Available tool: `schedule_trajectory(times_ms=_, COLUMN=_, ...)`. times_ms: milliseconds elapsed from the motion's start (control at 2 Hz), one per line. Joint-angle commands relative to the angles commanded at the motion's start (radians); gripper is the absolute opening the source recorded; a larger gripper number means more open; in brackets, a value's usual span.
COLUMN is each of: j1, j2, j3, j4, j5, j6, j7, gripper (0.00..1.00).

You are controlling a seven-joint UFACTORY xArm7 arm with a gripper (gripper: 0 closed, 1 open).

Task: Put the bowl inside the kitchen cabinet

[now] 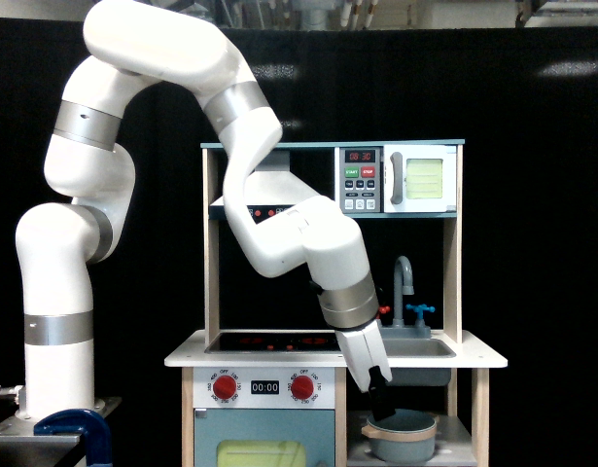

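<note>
The grey-blue bowl (404,435) with its tan rim band sits upright on the shelf of the kitchen cabinet (455,450), the open compartment under the sink at the toy kitchen's lower right. My gripper (378,405) hangs from the white arm just above the bowl's left part, at the cabinet's left post. Its dark fingers (380,394) point down, look open and hold nothing. The bowl's base is just above the bottom edge of the view.
The grey sink basin (420,348) and the faucet (404,282) are right above the cabinet. A white microwave (420,180) sits top right. Stove top (269,341), red knobs (224,386) and the blue oven door (263,446) lie to the left. A blue clamp (75,433) grips the arm's base.
</note>
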Motion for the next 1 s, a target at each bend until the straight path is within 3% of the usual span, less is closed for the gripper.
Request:
schedule_trajectory(times_ms=500, j1=-0.190, j2=-0.254, j3=-0.192, j4=-0.126, j5=-0.301, j6=0.229, j7=-0.043, gripper=1.00)
schedule_trajectory(times_ms=1000, j1=-0.229, j2=-0.243, j3=-0.239, j4=-0.095, j5=-0.345, j6=0.281, j7=-0.078, gripper=1.00)
